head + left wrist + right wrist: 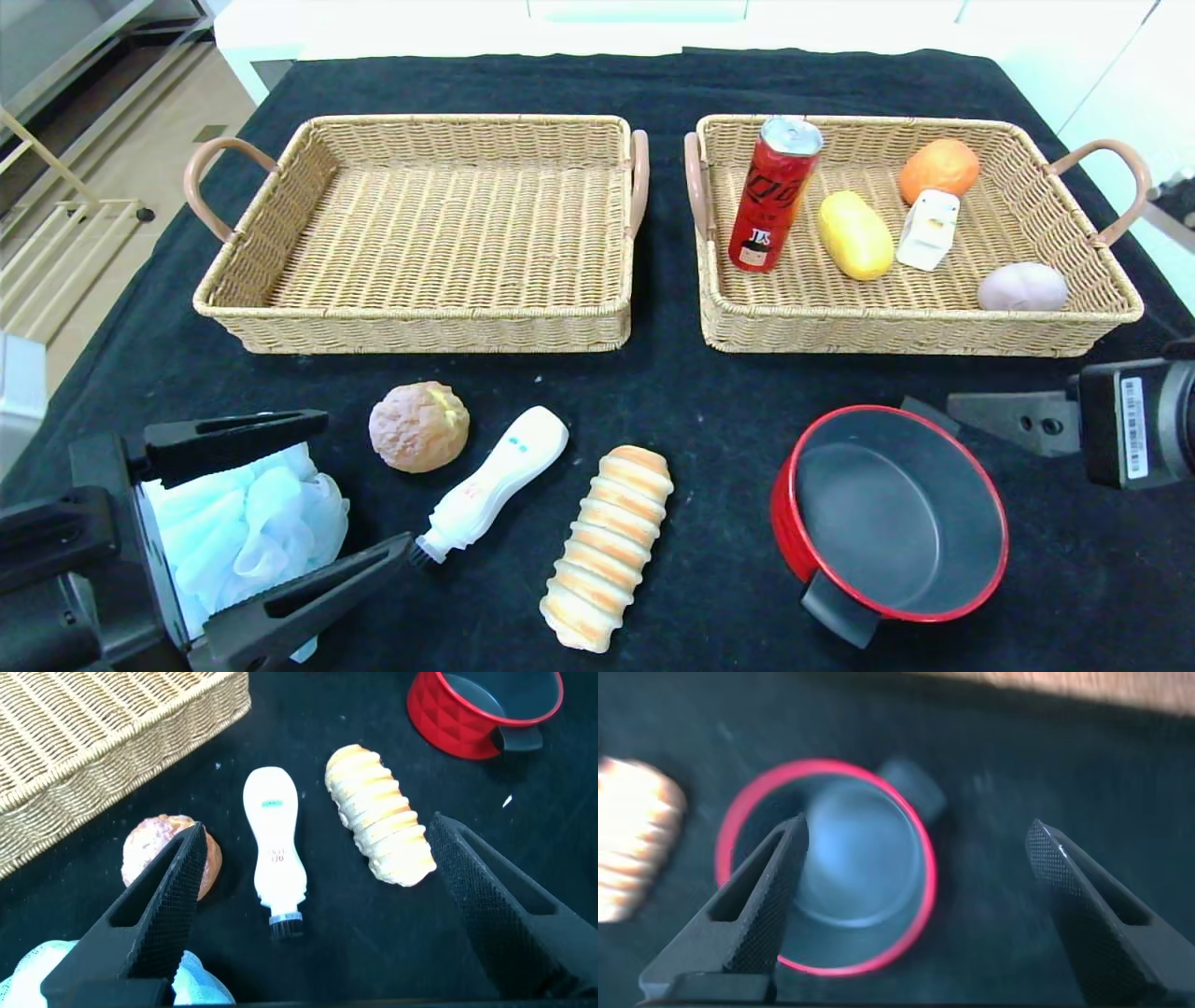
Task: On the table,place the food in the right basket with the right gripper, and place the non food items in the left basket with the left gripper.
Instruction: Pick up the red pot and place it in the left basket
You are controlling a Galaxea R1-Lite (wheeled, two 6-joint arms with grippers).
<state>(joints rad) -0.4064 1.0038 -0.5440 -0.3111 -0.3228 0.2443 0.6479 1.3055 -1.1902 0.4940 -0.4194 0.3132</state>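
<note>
Black cloth covers the table (pixel 653 392); left gripper (pixel 280 523) gapes wide at its near left corner, high above the pouf (pixel 247 523). Right gripper (pixel 915 915), wide open and empty, hovers near the right edge above the pot (pixel 892 513).

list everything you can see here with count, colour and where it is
left basket: 1, tan wicker, far left on the table, nothing in it
right basket: 1, tan wicker, far right
can: 1, red, upright in right basket
yellow food: 1, in right basket
orange food: 1, in right basket
white carton: 1, in right basket
pale round food: 1, pinkish, right basket's near corner
round bun: 1, brown, table
brush bottle: 1, white, table
long bread: 1, striped tan, table
pot: 1, red, dark inside, table near right
bath pouf: 1, light blue, table near left
left gripper: open, empty, above the table
right gripper: open, over the pot
</note>
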